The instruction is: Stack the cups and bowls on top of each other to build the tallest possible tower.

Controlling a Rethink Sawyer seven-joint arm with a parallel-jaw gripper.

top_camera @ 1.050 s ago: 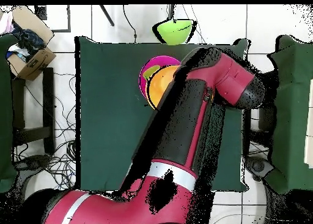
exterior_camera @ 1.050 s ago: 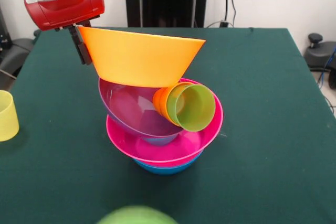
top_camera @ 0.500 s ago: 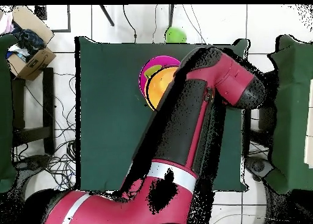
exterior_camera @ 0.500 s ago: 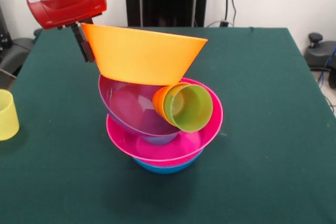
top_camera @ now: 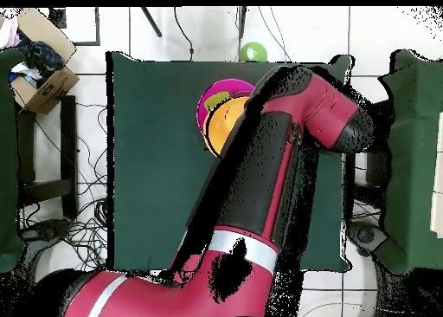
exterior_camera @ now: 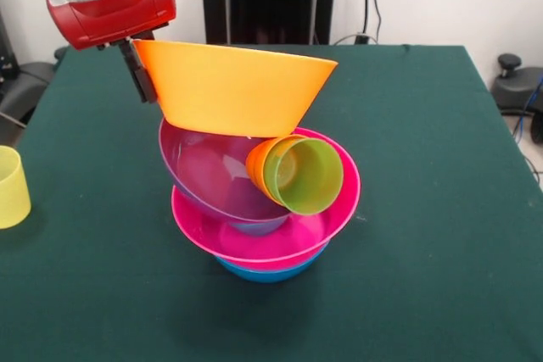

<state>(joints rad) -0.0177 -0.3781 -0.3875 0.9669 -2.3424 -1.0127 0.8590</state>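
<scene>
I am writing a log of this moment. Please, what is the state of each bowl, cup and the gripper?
gripper: shut on the orange bowl's rim.
orange bowl: upright, held atop the pile.
purple bowl: tilted, inside the pink bowl.
pink bowl: upright, on the blue bowl.
blue bowl: at the bottom, on the table.
green cup: on its side, nested in the orange cup.
orange cup: on its side.
yellow cup: standing apart.

arm: red and black, reaches from the near edge across the table in overhead view | gripper: at upper left in front view, below the red wrist housing | dark finger pinches the orange bowl by its left rim
</scene>
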